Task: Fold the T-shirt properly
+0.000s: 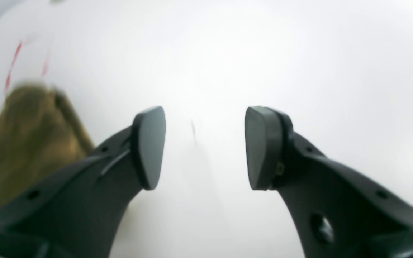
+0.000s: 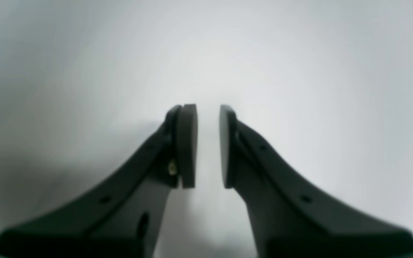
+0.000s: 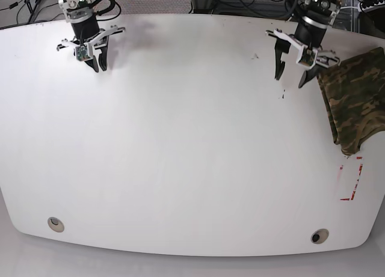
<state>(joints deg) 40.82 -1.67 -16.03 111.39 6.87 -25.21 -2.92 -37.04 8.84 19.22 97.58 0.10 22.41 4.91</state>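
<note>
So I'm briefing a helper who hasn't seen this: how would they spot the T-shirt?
On the white table, look to the base view's right edge, beside the left gripper. The T-shirt lies flat there, the only cloth, in camouflage print.

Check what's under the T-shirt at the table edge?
The T-shirt lies flat on the white table. Whatever is beneath its folds is covered; red tape marks show beside it.

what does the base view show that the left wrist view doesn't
Only the base view shows the right gripper, its jaws a narrow gap apart, both arms, the whole white table and the T-shirt's camouflage print at the table's edge. Only the left wrist view shows close up that nothing sits between the left gripper's parted jaws. Both show the shirt, the red marks and the table.
</note>
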